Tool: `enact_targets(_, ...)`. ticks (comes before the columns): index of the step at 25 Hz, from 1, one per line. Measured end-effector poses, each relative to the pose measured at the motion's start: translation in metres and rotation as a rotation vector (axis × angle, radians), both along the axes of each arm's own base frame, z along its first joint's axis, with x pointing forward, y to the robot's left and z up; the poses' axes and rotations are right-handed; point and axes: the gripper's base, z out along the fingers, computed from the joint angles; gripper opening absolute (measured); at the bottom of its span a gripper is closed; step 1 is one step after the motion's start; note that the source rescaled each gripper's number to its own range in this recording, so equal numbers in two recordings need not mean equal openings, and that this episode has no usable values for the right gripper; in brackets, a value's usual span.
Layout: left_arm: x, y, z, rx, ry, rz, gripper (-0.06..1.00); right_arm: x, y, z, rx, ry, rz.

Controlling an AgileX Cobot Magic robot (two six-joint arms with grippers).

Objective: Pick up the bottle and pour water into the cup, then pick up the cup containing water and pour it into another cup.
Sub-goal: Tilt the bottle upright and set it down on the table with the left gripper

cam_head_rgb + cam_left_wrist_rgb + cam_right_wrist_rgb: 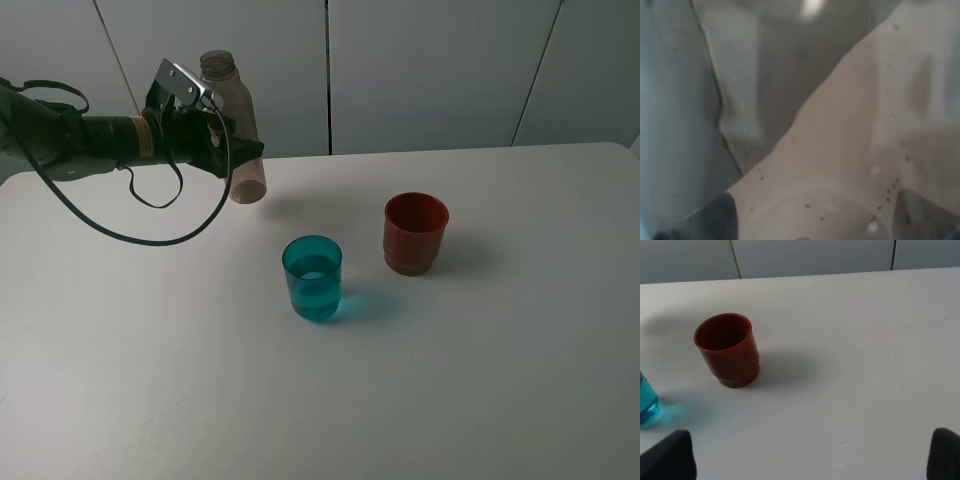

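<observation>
The clear grey-tinted bottle (238, 100) stands about upright at the back left, its base at or just above the table; I cannot tell which. My left gripper (222, 140) is shut on its middle. In the left wrist view the bottle (850, 130) fills the frame between the dark fingertips (715, 220). The teal cup (312, 278) stands mid-table with water in it. The red-brown cup (415, 233) stands to its right, empty as far as I see; it also shows in the right wrist view (730, 350). My right gripper (807, 455) is open, well above the table, out of the exterior view.
The white table (150, 380) ends at a grey panelled wall (430, 70) behind the bottle. A black cable (140, 235) loops down from the left arm to just above the table. The teal cup's edge (646, 397) shows in the right wrist view.
</observation>
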Motion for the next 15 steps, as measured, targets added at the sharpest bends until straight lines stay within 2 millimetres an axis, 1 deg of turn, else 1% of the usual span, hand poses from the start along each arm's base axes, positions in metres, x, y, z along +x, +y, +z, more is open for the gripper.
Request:
enact_targets(4, 0.003, 0.004, -0.006, 0.021, 0.015, 0.032, 0.0, 0.0, 0.0, 0.0, 0.0, 0.0, 0.0)
enact_targets(10, 0.006, 0.016, -0.01, 0.016, 0.026, 0.072, 0.0, 0.0, 0.0, 0.0, 0.0, 0.0, 0.0)
enact_targets(15, 0.007, 0.016, -0.019, 0.016, 0.049, 0.078, 0.0, 0.0, 0.0, 0.0, 0.0, 0.0, 0.0)
